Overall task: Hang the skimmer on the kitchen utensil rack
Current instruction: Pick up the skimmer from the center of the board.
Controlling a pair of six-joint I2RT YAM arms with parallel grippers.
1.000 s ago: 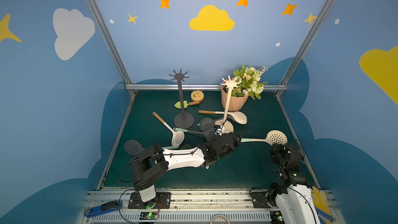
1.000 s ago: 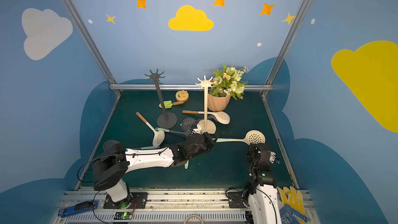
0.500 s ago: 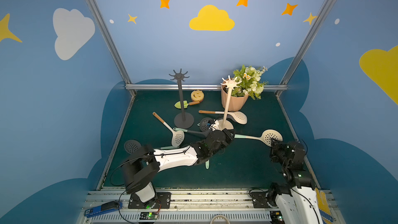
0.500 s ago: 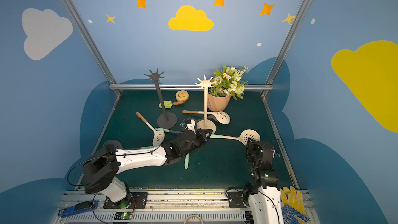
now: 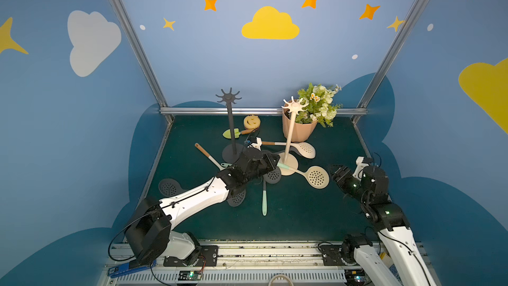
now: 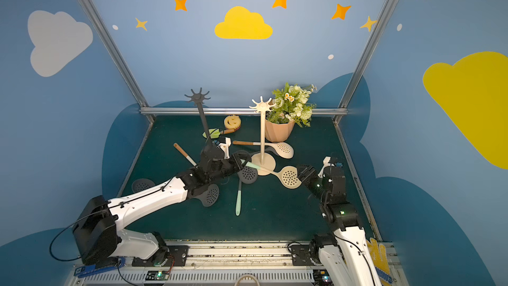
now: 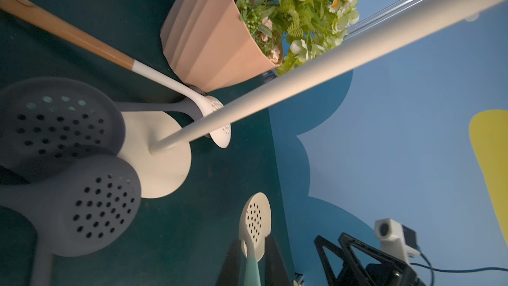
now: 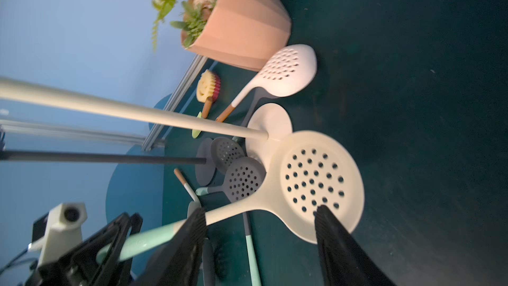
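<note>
The cream skimmer (image 5: 317, 177) with a mint handle hovers low beside the cream utensil rack (image 5: 291, 133), its head over the mat and its neck crossing the rack's round base. My left gripper (image 5: 272, 160) is shut on the mint handle (image 7: 251, 268), seen between its fingers (image 7: 233, 262). My right gripper (image 5: 336, 171) stands open just right of the skimmer head (image 8: 313, 182), with its fingers (image 8: 199, 215) wide apart. In a top view the skimmer (image 6: 288, 177), left gripper (image 6: 242, 160), right gripper (image 6: 302, 173) and cream rack (image 6: 262, 133) show likewise.
A dark grey rack (image 5: 231, 122) stands left of the cream one. Grey skimmers (image 5: 272, 174) lie under my left arm, and a white skimmer (image 5: 303, 148) lies by the flower pot (image 5: 299, 130). A smiley sponge (image 5: 251, 121) and a green trowel (image 5: 233, 133) lie at the back.
My right gripper has opened and let go of the skimmer head. My left gripper has carried the skimmer leftward and back toward the cream rack's base.
</note>
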